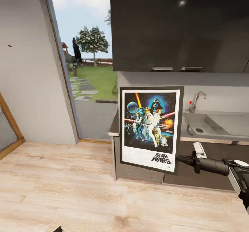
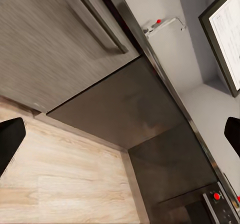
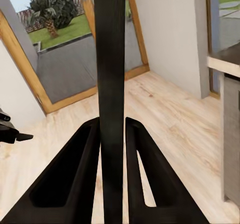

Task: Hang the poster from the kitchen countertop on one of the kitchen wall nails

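Near the pale grey tabletop (image 1: 221, 137), the right gripper (image 1: 182, 160) clenches the black-framed Star Wars poster's (image 1: 151, 128) edge. Keep it upright while carrying toward a wall nail; the left gripper (image 2: 120, 134) hangs released.

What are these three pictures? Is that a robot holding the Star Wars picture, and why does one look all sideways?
Yes, it is a pretend robot inside a computer kitchen, steered by a person. It has two arms with pinching grippers.

The big picture comes from a camera on its head. There the right gripper holds the poster by its edge, upright, in front of the kitchen countertop. Beyond it are a sink with a tap, dark cupboards above, and a doorway to a garden.

The other two come from cameras on its wrists, so they tilt as the arms turn. The right wrist sees the poster's thin edge squeezed between two black fingers. The left wrist sees the left gripper's fingertips wide apart, holding nothing, over the wooden floor.
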